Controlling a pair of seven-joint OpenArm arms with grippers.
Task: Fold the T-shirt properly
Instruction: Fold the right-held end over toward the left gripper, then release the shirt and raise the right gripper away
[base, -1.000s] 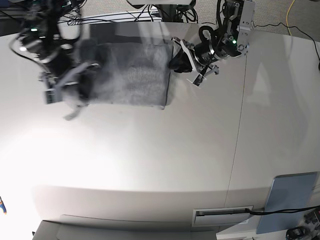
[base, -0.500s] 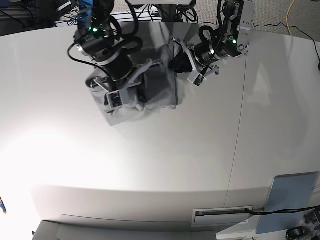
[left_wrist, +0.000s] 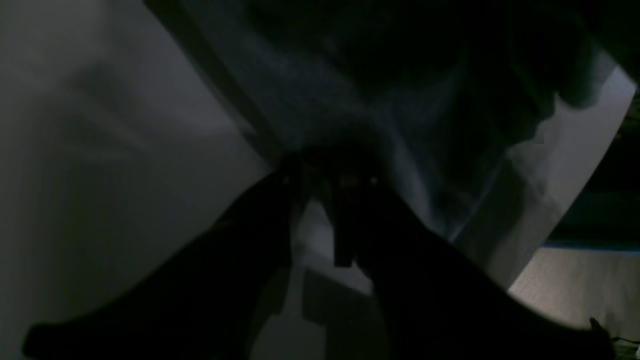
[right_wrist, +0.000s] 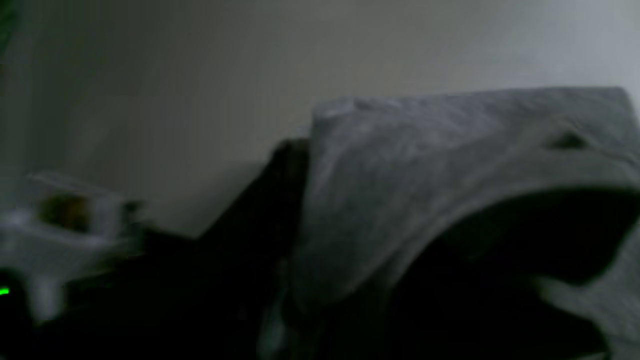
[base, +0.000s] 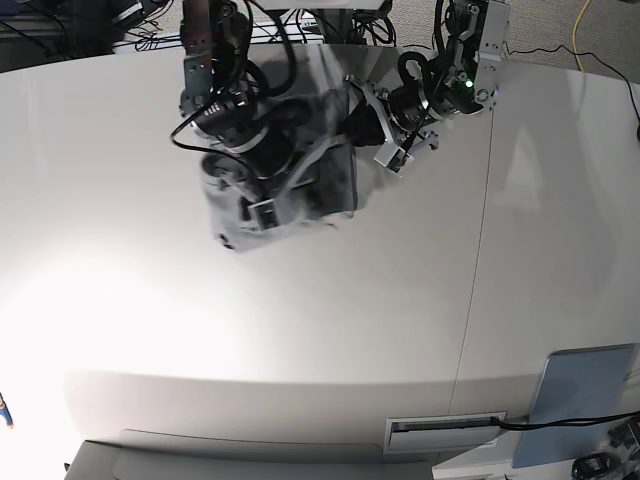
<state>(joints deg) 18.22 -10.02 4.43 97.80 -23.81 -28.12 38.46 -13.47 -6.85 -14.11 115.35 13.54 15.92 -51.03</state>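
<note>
Heather-grey cotton T-shirt (base: 335, 185) lies bunched and partly folded at the far middle of the broad white bench (base: 330, 330), its cloth doubled over itself with one flap raised off the surface. Over its near-left part hangs the right gripper (base: 262, 212), a black and silver tool on a cabled arm, blurred in the base view; its own wrist view shows grey fabric draped across dark jaws, yet I cannot tell from the smear whether those jaws are apart or pressed on the cloth. On the shirt's other edge sits the left gripper (base: 362, 122), pointed in toward the garment from the far right; its wrist view is very dark, and the two black jaws meet where the shirt's edge comes down to the bench, seemingly pinching the cloth between them. Tangled black cables (base: 300, 25) trail behind both arms at the far rim. Down at the near right corner a pale blue flat panel (base: 580, 400) rests, well apart from the shirt.
</note>
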